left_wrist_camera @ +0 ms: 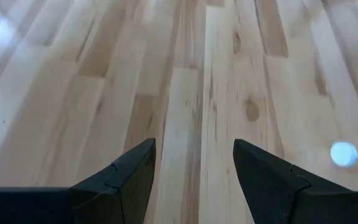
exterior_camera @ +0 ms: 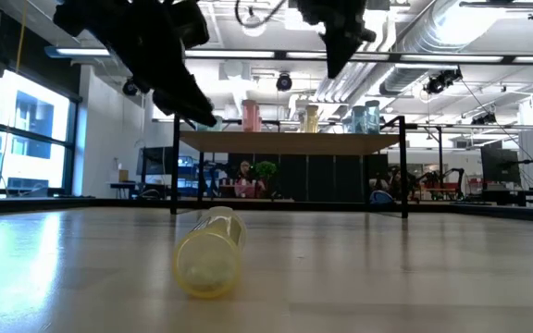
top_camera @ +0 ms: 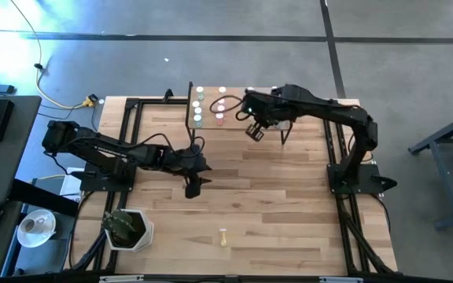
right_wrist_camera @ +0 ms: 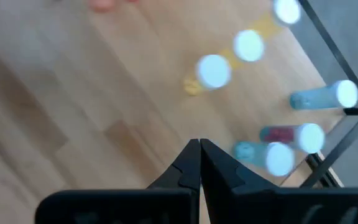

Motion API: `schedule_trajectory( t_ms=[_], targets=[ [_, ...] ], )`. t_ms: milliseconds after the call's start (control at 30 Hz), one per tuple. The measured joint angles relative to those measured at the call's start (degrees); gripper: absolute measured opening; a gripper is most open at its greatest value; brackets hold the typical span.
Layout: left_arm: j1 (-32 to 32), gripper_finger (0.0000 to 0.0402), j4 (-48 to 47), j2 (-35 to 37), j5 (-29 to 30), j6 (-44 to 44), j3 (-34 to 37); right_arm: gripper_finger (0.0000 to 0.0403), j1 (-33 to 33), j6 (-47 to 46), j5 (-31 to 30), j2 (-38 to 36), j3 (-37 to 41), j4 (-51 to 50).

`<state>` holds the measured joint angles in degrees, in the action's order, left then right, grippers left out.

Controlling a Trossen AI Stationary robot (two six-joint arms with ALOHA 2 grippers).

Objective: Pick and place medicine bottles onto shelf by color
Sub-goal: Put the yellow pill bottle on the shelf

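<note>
The tabletop (top_camera: 289, 204) carries the shelf (top_camera: 191, 102) at its far edge, where most bottles already stand in colour rows. The left arm reaches toward the middle of the tabletop; the right arm stretches over the shelf end.

The left gripper (top_camera: 193, 187) hangs over bare wood with its fingers about half open and nothing between them. The right gripper (top_camera: 254, 131) hovers just off the shelf's front, fingers pressed together and empty.

One yellow bottle (top_camera: 223, 236) lies on its side near the front edge, well apart from the shelf. In the high view its long axis runs roughly front to back, cap toward the shelf. It lies forward of the left gripper and a little toward the right arm's side. The left gripper is clearly the nearer, so the pick probably falls to it, with fingers set across the bottle's body.
</note>
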<state>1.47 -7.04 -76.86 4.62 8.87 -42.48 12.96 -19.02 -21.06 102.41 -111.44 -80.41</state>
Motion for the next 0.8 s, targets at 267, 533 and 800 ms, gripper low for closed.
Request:
schedule_trajectory(
  t_ms=[267, 533, 800],
  targets=[
    [-1.7, 0.0207, -8.7, 5.3, 5.3, -1.1, 0.0, 0.0, -9.9, -4.7, 0.1, -1.0, 0.0, 2.0],
    [-1.6, 0.0207, -13.6, 12.0, 9.7, -4.0, 0.0, 0.0, -20.1, -17.8, -0.1, -0.9, 0.2, 2.9],
    [-1.5, 0.0207, -14.2, 15.2, 9.7, -7.6, 0.0, 0.0036, -30.2, -34.0, -0.2, -0.8, 5.5, 6.4]
  ],
)
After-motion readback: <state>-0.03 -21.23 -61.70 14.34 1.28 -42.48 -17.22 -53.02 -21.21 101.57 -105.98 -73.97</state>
